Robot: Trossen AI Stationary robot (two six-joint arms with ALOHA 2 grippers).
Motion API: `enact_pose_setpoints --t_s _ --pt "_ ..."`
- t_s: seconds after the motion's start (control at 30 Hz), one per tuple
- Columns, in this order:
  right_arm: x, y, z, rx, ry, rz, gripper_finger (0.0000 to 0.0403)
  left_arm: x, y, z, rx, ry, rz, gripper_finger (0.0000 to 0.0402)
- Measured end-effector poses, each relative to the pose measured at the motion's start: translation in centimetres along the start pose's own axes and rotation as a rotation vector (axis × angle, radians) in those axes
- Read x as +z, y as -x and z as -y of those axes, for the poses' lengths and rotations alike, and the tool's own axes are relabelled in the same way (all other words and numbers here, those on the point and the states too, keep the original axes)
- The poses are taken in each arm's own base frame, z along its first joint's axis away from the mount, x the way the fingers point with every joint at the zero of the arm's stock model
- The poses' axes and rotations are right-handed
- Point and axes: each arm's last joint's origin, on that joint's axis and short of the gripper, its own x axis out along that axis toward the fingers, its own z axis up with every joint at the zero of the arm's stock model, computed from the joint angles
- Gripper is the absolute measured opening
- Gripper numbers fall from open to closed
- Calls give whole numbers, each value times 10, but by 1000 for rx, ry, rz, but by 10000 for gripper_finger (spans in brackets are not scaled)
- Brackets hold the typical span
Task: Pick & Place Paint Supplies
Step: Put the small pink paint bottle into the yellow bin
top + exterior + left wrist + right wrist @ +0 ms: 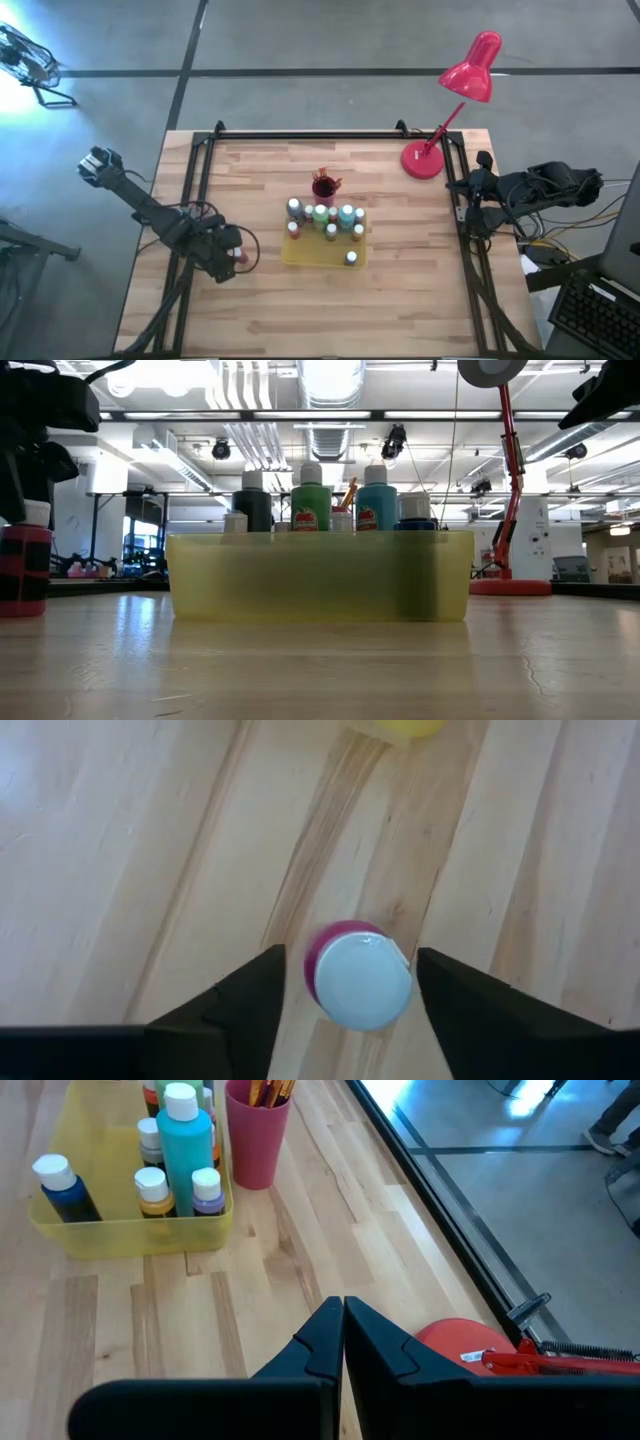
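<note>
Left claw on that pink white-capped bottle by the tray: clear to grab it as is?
Probably yes. The left claw hangs open right over the pink bottle, one finger on each side, nothing between. The yellow tray stands apart.

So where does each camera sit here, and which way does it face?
High: overhead, straight down; both arms, left hand open around pink bottle.
Low: tabletop level, facing yellow tray side-on.
Left wrist: down past open fingers onto the bottle.
Right wrist: past shut right hand toward the tray.
Shared: tray, in all.
</note>
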Motion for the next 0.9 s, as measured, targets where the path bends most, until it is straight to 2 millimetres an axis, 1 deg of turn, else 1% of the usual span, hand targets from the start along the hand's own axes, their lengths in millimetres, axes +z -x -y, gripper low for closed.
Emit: enact_pose_setpoints --t_s 0.1,0.23,0.27,0.47,0.53,0.6,0.7,0.8,0.9 --pt "0 0 0 0 0 0 8 0 0 0 1 -3 0 192" --pt "0 0 0 0 0 0 8 0 0 0 5 -22 3 128" --pt "0 0 0 0 0 0 8 0 0 0 5 -25 4 120" --pt "0 0 0 0 0 0 8 1 1 0 1 -50 3 120" --pt "0 0 0 0 0 0 8 4 6 2 -11 -60 1 120" --pt "0 0 0 0 0 0 8 12 17 7 -41 -69 23 120" --pt "0 0 0 0 0 0 8 27 41 13 -65 -95 80 120" --pt "0 0 0 0 0 0 8 45 69 21 -116 -117 190 120" --pt "0 0 0 0 0 0 8 62 95 28 -128 -176 296 120"
